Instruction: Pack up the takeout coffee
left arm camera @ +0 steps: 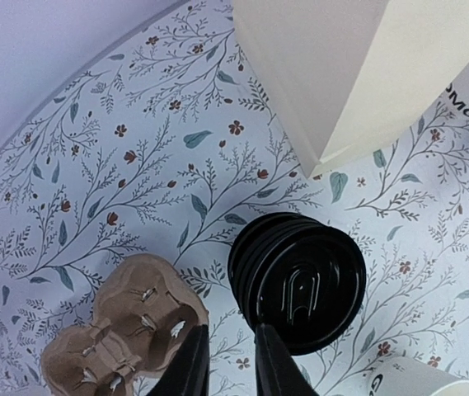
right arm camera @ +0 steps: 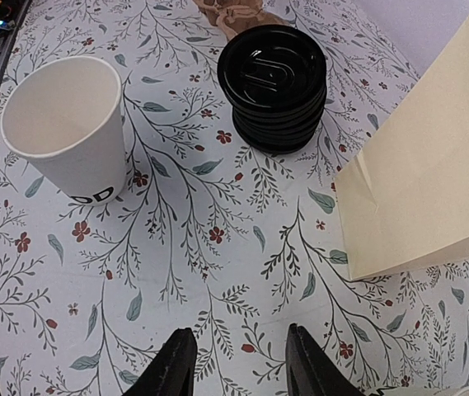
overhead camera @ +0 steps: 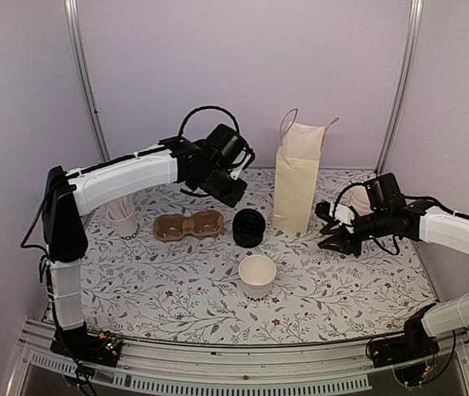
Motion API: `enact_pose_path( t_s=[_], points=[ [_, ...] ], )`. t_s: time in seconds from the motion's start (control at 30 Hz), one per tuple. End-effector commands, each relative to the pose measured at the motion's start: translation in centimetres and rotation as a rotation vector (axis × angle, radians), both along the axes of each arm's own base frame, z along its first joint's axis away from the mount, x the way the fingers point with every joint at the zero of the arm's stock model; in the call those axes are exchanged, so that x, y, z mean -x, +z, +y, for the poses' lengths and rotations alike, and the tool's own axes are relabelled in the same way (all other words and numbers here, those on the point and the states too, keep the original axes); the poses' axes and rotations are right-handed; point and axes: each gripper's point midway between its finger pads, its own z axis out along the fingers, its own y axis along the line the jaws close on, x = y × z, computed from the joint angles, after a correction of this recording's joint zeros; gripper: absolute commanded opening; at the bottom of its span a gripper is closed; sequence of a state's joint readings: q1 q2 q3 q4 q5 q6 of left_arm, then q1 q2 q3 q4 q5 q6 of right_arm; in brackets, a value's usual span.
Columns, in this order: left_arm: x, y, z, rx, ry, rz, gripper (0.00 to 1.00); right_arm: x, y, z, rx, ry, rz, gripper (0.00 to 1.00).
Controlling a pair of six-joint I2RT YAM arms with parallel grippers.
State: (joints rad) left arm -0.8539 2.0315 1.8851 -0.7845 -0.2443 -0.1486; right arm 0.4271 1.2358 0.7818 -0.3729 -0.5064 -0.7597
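The takeout coffee cup (overhead camera: 256, 275) is a white paper cup with dark lettering near its base, standing upright and open-topped at the front centre, also in the right wrist view (right arm camera: 65, 132). A stack of black lids (overhead camera: 249, 227) sits behind it, apart from it. My left gripper (left arm camera: 228, 330) hovers above the table between the lid stack (left arm camera: 300, 280) and a cardboard cup carrier (left arm camera: 127, 330), its jaws a narrow gap apart and empty. My right gripper (right arm camera: 239, 330) stands open and empty over bare cloth, right of the cup and below the paper bag (right arm camera: 432, 165).
The cream paper bag (overhead camera: 296, 186) stands upright right of the lids. The brown carrier (overhead camera: 189, 225) lies left of them. A white cup of stir sticks (overhead camera: 123, 219) stands far left. Another white cup (overhead camera: 358, 198) shows partly behind my right arm.
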Motion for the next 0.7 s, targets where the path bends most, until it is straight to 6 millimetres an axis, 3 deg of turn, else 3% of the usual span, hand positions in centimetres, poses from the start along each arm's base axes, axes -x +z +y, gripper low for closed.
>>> enact_pose_path(
  t_s=[0.0,0.27,0.67],
  points=[
    [-0.4,-1.1,-0.1,0.053,-0.007,0.051,0.27,0.1,-0.4,-0.1,0.01,0.0,0.0,0.4],
    [0.0,-3.9,-1.7,0.034,-0.067,0.105,0.35,0.1,-0.5,-0.2,0.012,-0.001,0.004,0.4],
    [-0.8,-5.5,-2.0,-0.007,-0.074,0.108,0.23,0.1,-0.9,-0.2,0.018,-0.002,0.017,0.4]
  ],
)
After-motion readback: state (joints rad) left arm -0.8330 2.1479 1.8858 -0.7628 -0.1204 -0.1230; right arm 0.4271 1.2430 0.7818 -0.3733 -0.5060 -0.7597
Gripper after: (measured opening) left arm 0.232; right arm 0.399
